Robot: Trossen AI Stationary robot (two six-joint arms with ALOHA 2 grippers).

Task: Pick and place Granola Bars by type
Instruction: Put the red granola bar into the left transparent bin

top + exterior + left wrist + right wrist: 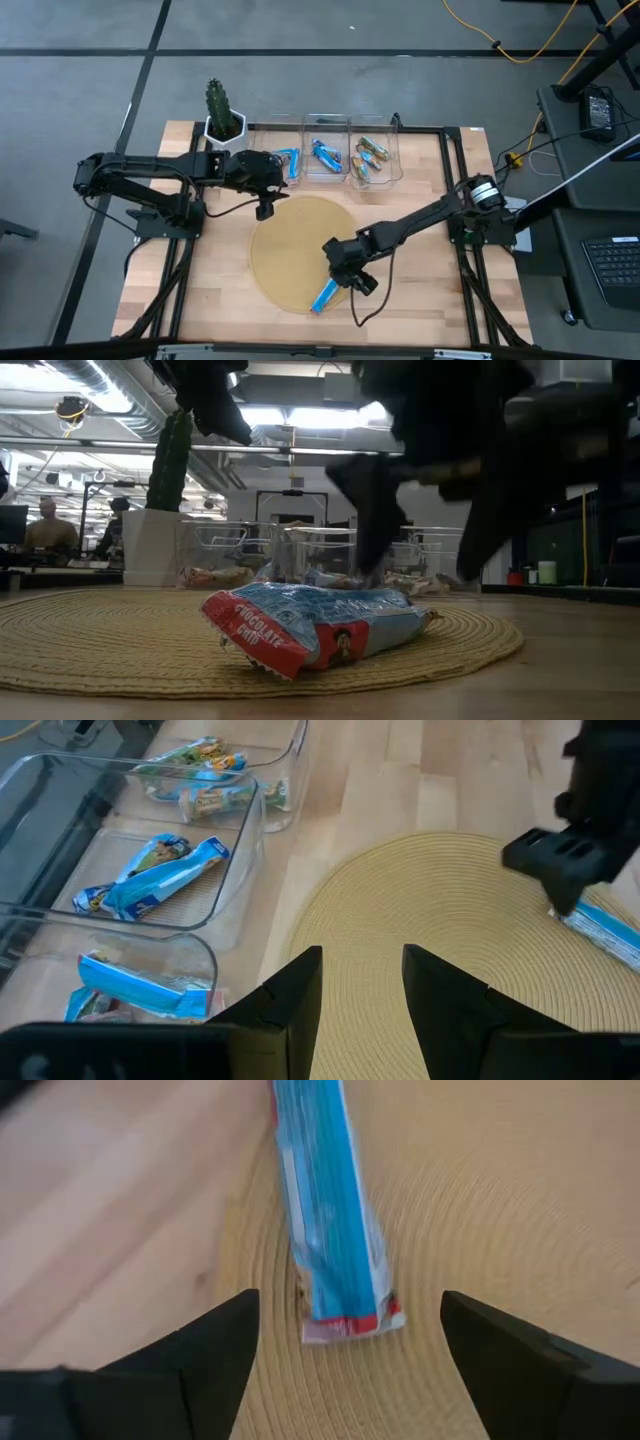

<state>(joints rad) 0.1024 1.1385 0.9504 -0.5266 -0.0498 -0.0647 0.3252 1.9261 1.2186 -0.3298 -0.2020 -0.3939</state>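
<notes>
Wooden table, round woven mat at centre. Blue granola bar lies at mat's near edge, long axis running away from my right gripper, fingers spread either side of its red end. Left gripper, also spread, waits by the bins, farther off.

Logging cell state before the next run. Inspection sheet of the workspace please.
Surface: wooden table with a round woven mat.
Job's things: one blue bar on the mat's near edge; others sorted in three clear bins.
Clutter: potted cactus at the far-left corner.
Grippers: right pincer open, over the blue bar; left pincer open, empty, at the mat's far edge by the bins.
Cables: yellow cable on the floor; black lead trailing from the right arm.
Surroundings: a person at desks, seen in the low view.
</notes>
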